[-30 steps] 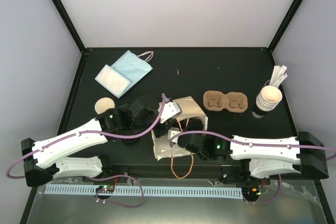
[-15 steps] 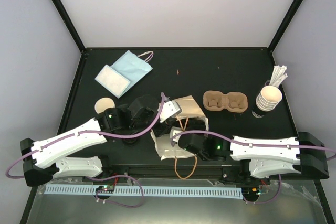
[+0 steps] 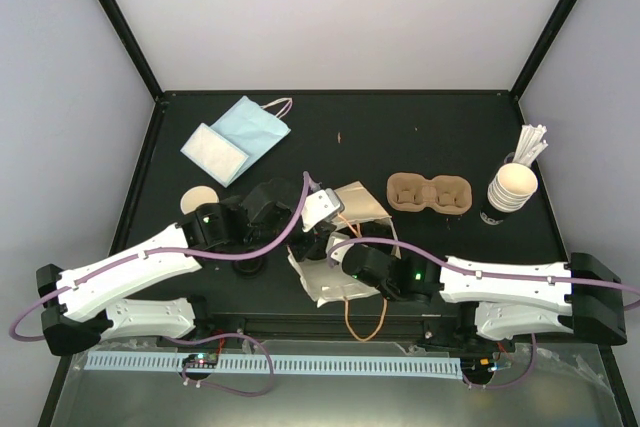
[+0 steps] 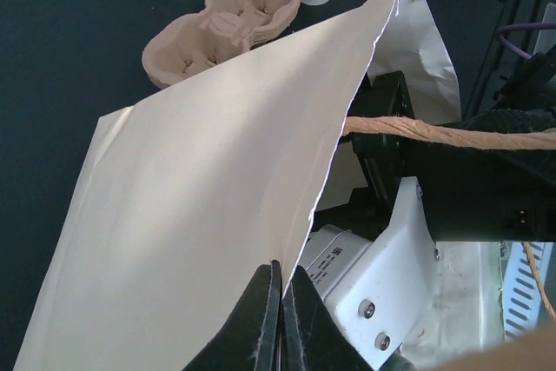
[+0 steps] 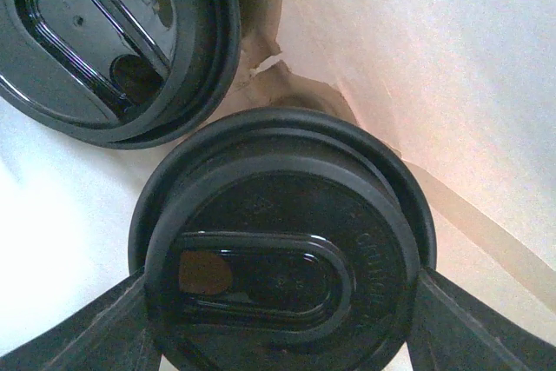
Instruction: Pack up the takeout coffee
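Note:
The takeout coffee (image 3: 198, 200), a cream-beige paper cup with a pale top, stands on the table's left by my left arm. A white paper bag (image 3: 345, 282) lies at the front middle. My left gripper (image 4: 282, 301) is shut on the bag's upper edge (image 4: 347, 119), holding it up. Inside the bag, my right gripper (image 5: 278, 301) is shut on a black-lidded cup (image 5: 278, 241), one finger at each side of the lid. A second black-lidded cup (image 5: 113, 41) sits beside it in brown pulp (image 5: 278, 97).
An empty brown two-cup carrier (image 3: 429, 193) lies right of the bag. A nested stack of cups with white sticks (image 3: 512, 187) stands at the far right. Blue and white flat packets (image 3: 237, 137) lie at the back left. The bag's orange handle (image 3: 362, 322) hangs over the front edge.
My right gripper has shifted a little right inside the bag with the lidded cup. The bag's mouth has shifted with it. The left grip is unchanged.

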Robot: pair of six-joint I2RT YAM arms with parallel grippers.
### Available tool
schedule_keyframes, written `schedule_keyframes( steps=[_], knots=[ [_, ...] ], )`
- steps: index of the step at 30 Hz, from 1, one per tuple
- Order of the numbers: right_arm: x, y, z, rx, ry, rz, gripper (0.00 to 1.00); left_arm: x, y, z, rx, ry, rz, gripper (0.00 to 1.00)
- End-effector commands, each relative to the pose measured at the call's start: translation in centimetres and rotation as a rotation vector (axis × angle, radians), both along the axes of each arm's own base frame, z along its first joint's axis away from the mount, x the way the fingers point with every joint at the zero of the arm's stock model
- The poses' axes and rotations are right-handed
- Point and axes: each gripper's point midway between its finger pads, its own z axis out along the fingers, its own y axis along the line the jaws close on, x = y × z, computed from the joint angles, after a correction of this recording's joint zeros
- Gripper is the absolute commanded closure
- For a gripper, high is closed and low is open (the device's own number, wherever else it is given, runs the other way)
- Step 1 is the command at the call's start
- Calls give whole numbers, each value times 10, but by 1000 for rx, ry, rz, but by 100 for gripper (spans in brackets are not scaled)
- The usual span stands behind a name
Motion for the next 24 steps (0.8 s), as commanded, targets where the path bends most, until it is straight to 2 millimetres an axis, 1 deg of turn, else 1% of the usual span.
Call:
schedule_keyframes(
  steps=[1,5,10,14,16,19,24],
  knots=[
    [3,3,5,53,-11,-15,44,-8,-9,29,-97,28,-27,98],
    [3,5,2,56,-6,-11,44,-11,-15,26,-111,54,-43,98],
    [3,5,-1,57,-2,-16,44,-10,-16,25,-111,58,-43,98],
    [4,8,7,93,-20,-13,44,-10,-18,27,-119,62,-43,96],
    [4,9,8,94,-31,-5,44,-11,-18,27,-121,62,-47,98],
    [10,9,8,89,-68,-18,44,-11,-19,27,-124,63,-50,98],
    [23,6,14,119,-74,-64,45,-13,-22,25,-121,77,-64,98]
  ],
)
